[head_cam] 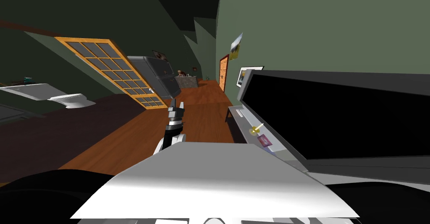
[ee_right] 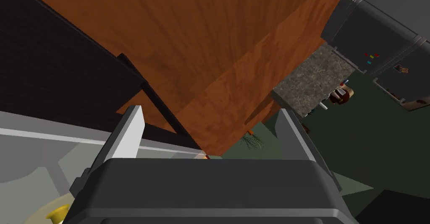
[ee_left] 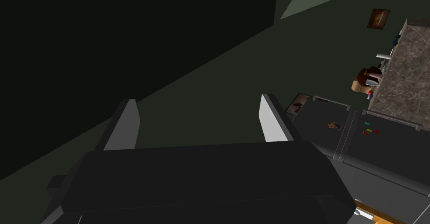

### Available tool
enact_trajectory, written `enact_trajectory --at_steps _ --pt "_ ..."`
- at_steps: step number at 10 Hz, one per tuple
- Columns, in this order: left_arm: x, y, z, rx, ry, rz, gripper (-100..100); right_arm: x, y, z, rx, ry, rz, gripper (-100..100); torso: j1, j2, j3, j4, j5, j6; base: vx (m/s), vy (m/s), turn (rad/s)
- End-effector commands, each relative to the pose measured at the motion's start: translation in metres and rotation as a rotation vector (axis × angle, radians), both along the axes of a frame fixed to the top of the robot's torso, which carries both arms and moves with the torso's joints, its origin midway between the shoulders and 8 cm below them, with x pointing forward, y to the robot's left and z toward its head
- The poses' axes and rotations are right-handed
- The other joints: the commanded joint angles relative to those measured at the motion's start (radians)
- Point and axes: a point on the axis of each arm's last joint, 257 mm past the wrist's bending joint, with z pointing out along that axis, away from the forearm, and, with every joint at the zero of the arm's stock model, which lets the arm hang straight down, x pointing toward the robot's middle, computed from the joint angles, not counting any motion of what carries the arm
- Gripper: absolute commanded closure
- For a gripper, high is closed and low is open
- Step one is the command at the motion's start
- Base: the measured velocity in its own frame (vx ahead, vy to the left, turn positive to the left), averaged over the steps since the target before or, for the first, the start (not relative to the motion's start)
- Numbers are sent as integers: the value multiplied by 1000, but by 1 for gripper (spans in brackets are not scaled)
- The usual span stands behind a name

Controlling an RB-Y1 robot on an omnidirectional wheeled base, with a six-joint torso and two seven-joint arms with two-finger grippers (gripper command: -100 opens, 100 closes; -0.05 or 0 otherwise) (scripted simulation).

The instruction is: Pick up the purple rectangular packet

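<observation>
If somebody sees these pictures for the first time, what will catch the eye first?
The large black screen on the right dominates the head view, with a small purple packet and a yellow object on the grey shelf before it. On the left, an orange-framed panel of grey panes stands out against the dark wall.

There is one purple packet (head_cam: 264, 140), one yellow knobbed object (head_cam: 255, 129), one grey shelf (head_cam: 247, 120), one black screen (head_cam: 336, 116), one dark fridge (head_cam: 157, 76), one orange door (head_cam: 223, 72), four wall pictures, among them a poster (head_cam: 236, 46) and a framed print (head_cam: 243, 76), and two grippers, the left gripper (ee_left: 197, 121) and the right gripper (ee_right: 210, 129).
</observation>
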Motion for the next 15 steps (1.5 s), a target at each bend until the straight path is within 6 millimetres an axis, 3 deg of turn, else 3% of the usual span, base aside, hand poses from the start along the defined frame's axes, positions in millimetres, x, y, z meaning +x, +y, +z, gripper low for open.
enact_trajectory --at_steps 1,2,3,4,5,6,7,10,12,13,15 --pt "0 0 0 0 0 0 0 -22 -31 -10 -74 52 36 -100 0 0 0 0 0 0 67 6 128" --pt "0 0 0 0 0 0 0 -40 -52 -17 -125 93 59 -100 0 -1 0 0 0 0 83 3 156" --pt "0 0 0 0 0 0 0 -40 -58 -15 -138 95 65 -100 0 -2 -1 0 0 0 61 2 48" --pt "0 0 0 0 0 0 0 -57 -86 -19 -199 137 92 -100 0 -1 -1 0 0 0 63 5 89" --pt "0 0 0 0 0 0 0 -57 -86 -19 -200 138 92 -100 0 -1 -1 0 0 0 57 -6 44" --pt "0 0 0 0 0 0 0 -73 -115 -19 -262 178 117 -100 -1 0 0 0 0 0 60 -4 74" --pt "0 0 0 0 0 0 0 -73 -115 -19 -262 178 117 -100 -1 -1 0 0 0 0 44 -9 43" --pt "0 0 0 0 0 0 0 -111 -192 -11 -426 283 175 -100 -2 -1 0 0 0 0 63 -23 93" --pt "0 0 0 0 0 0 0 -126 -241 3 -527 334 206 -100 -2 -3 -2 -1 0 0 105 -17 89" --pt "0 0 0 0 0 0 0 -126 -241 3 -527 334 206 -100 -1 -4 -2 -1 0 0 74 -3 21" --pt "0 0 0 0 0 0 0 -133 -275 16 -598 367 226 -100 0 -1 -1 0 0 0 83 1 55"
